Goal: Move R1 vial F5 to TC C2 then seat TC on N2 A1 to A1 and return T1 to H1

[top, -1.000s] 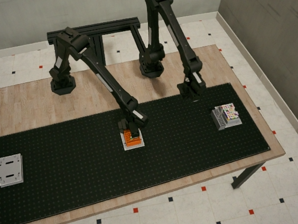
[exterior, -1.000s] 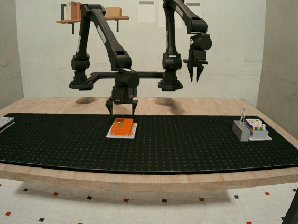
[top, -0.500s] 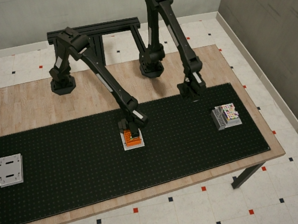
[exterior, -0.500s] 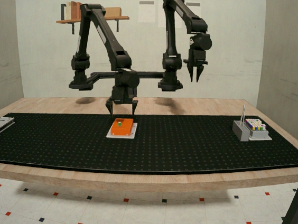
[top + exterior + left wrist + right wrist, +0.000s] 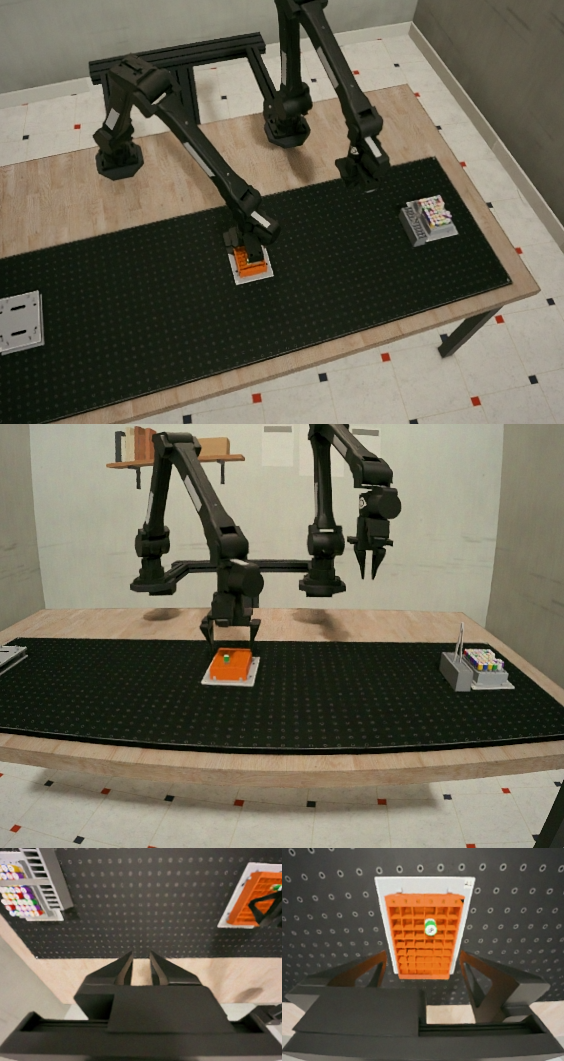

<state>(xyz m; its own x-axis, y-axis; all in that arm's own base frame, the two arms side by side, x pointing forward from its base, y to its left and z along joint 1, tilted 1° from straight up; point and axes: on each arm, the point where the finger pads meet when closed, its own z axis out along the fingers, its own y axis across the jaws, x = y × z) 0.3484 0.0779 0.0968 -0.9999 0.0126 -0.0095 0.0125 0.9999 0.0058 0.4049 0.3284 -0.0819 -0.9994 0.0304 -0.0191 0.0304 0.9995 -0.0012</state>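
Carrier TC (image 5: 252, 271) (image 5: 230, 670) (image 5: 259, 886) (image 5: 425, 976), bright orange, sits on a pale plate (image 5: 270, 273) (image 5: 255, 671) (image 5: 232, 905) (image 5: 425, 883) near the middle of the top view, with one green-and-white-capped vial (image 5: 226, 658) (image 5: 431, 927) poking up from a well. Right over it hangs the right gripper (image 5: 243, 253) (image 5: 232, 647) (image 5: 267, 903) (image 5: 423, 954), fingers spread wide and holding nothing. The left gripper (image 5: 367, 184) (image 5: 368, 578) (image 5: 141, 954) hangs well apart from it, high in the upper right of the exterior view, its fingertips a narrow gap apart with nothing between them. At the right of that view, forceps T1 (image 5: 460, 644) (image 5: 24, 882) stand in grey holder H1 (image 5: 412, 230) (image 5: 455, 671) (image 5: 57, 877), just beside rack R1 (image 5: 440, 231) (image 5: 490, 679) (image 5: 23, 907) with its colourful caps. Nest N2 (image 5: 22, 320) (image 5: 10, 656) lies well apart from TC, at the lower left of the top view, with no carrier on it.

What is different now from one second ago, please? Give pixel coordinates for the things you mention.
The right gripper (image 5: 243, 251) (image 5: 232, 647) (image 5: 267, 903) (image 5: 423, 954) seems slightly lower over the orange carrier (image 5: 254, 270) (image 5: 230, 671) (image 5: 243, 911) (image 5: 424, 976). Nothing was visibly taken or let go. The left gripper (image 5: 369, 188) (image 5: 367, 578) (image 5: 141, 954) and the carrier look unmoved.
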